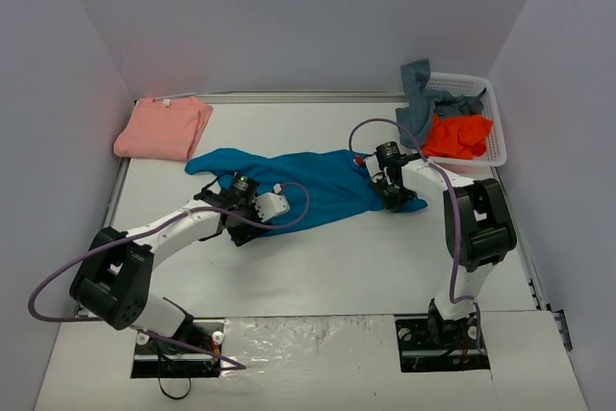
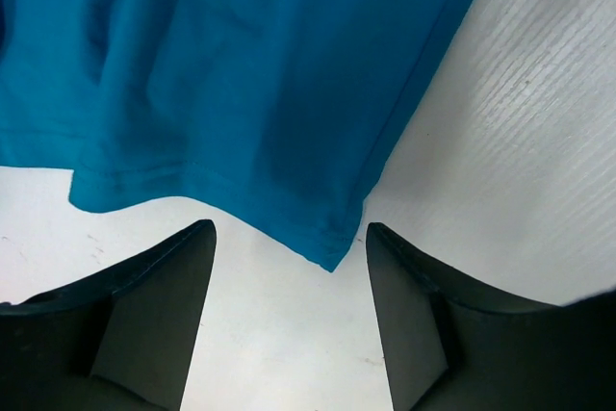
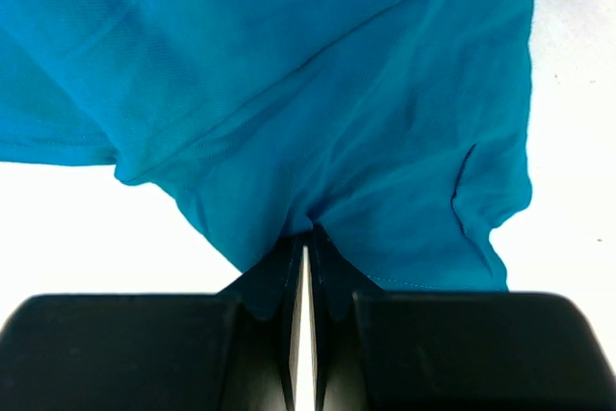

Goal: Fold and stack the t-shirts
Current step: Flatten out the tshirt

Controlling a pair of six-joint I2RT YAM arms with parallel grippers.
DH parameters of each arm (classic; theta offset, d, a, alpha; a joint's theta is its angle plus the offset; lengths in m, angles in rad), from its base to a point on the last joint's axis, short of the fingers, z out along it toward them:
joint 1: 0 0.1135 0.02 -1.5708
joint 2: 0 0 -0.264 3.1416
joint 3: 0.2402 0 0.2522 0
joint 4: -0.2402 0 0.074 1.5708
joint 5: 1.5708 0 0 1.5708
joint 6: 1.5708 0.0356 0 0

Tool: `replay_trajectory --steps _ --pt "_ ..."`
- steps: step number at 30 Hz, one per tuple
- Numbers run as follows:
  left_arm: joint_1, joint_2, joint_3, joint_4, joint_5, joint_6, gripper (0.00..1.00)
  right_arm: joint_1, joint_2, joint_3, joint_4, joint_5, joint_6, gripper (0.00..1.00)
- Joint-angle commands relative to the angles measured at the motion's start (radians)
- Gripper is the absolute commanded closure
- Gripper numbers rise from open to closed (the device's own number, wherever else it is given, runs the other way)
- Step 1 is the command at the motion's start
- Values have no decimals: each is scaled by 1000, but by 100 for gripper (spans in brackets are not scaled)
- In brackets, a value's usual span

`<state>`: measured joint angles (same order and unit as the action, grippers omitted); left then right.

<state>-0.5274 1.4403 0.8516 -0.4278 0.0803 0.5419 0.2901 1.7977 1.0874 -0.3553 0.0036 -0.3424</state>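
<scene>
Left hand [image 2: 289, 233]: its two dark fingers stand well apart. A hemmed corner of the teal-blue cloth t-shirt [image 1: 308, 185] lies between the fingertips and is not gripped. Whether the cloth touches either finger cannot be told.

Right hand [image 3: 305, 238]: the fingers are pressed together and clamped on a bunched fold of the same shirt. The cloth puckers into the grip, with only a thin slit showing between the fingers.

White worktop [image 1: 337, 267]: flat, and it carries all the items below.

The teal-blue cloth t-shirt is spread lengthwise across the middle of the worktop, unfolded and creased. The left hand is at its near left edge and the right hand at its right end.

Salmon-pink cloth t-shirt [image 1: 164, 129]: folded into a flat rectangle at the far left corner of the worktop, just beyond the teal shirt's left end and separate from it.

White plastic lattice basket [image 1: 496, 132]: stands at the far right of the worktop, near the right hand.

Grey-blue cloth t-shirt [image 1: 419, 103]: crumpled and draped over the basket's left rim, partly hanging outside it.

Bright orange cloth t-shirt [image 1: 459, 135]: crumpled inside the basket, touching the grey-blue one.
</scene>
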Motion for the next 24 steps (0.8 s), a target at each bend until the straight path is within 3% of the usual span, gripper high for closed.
replay_trajectory --steps 1,12,13,17,24 --pt "-3 5 -19 18 -25 13 37 7 -3 -17 -37 27 0 100" --pt "-6 48 -74 34 -8 -3 39 7 5 -17 -34 38 0 100" --pt "-5 63 -75 37 -10 -5 43 7 3 -20 -34 38 0 100" --pt "-5 120 -62 28 -2 -5 75 6 2 -21 -33 41 2 100" --pt "-6 170 -2 -32 39 1 80 3 -1 -23 -30 45 0 100"
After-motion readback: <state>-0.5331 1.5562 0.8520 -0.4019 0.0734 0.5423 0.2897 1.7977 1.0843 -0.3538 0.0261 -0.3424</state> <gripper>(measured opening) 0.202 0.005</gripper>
